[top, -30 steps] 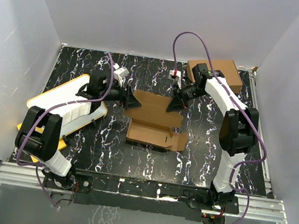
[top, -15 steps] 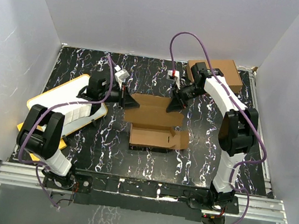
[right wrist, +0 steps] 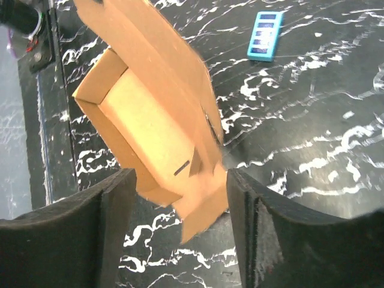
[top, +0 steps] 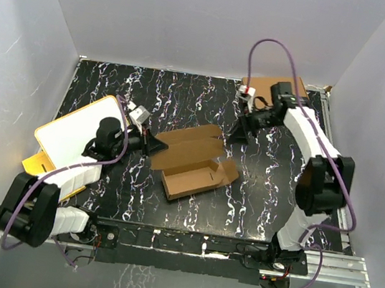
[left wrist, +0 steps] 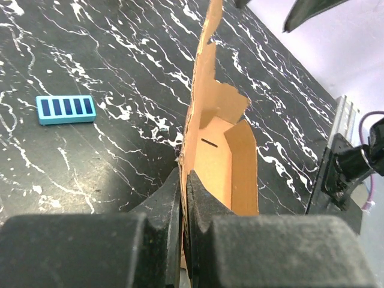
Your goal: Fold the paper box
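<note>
a black table (top: pixel 278 200) veined with white fills the floor of a white-walled booth. the paper box (top: pixel 193 166) lies near its middle, part formed: a shallow oblong tray with its lid panel laid open on the far side. its long axis runs across the table from left to right, skewed so that the right end sits a little farther from the arm bases than the left.

the left gripper (top: pixel 148 142) is at the left end of that axis, its jaws pressed together on the edge of the open lid panel. in the left wrist view the cardboard stands on edge, pinched between the two fingers (left wrist: pixel 198 198), and the tray stretches straight away from them.

the right gripper (top: pixel 239 134) hangs off the far right corner of the lid, near it but apart, with its jaws spread and nothing between them. its wrist view looks down into the tray, the slot in its floor showing between the fingers.

so the box lies to the near left of the right gripper, and the left arm is the one in contact. i judge any next fold would need the right gripper to come back in toward the free right end while the left anchors.
</note>
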Available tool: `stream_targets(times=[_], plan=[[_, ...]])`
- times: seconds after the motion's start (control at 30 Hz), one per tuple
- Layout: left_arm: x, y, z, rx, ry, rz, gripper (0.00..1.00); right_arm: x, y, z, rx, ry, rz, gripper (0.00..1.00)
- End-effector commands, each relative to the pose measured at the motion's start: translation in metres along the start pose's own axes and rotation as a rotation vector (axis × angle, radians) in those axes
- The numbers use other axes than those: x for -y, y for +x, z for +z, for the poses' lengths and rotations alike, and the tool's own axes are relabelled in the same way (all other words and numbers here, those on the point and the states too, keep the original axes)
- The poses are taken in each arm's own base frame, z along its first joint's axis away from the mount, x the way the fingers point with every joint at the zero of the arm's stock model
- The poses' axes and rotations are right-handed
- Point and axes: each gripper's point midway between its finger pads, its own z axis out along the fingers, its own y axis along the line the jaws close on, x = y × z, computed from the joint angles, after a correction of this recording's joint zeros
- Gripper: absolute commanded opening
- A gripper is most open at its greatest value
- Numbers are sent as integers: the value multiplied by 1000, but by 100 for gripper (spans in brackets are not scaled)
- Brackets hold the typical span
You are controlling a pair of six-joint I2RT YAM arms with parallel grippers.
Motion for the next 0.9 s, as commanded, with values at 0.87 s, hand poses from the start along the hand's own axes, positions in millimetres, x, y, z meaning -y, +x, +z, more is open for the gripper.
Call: stream_targets(times=[0.87], plan=[[39,-38,-23,284,1,212,0,80,60,8,137,414,247,69]])
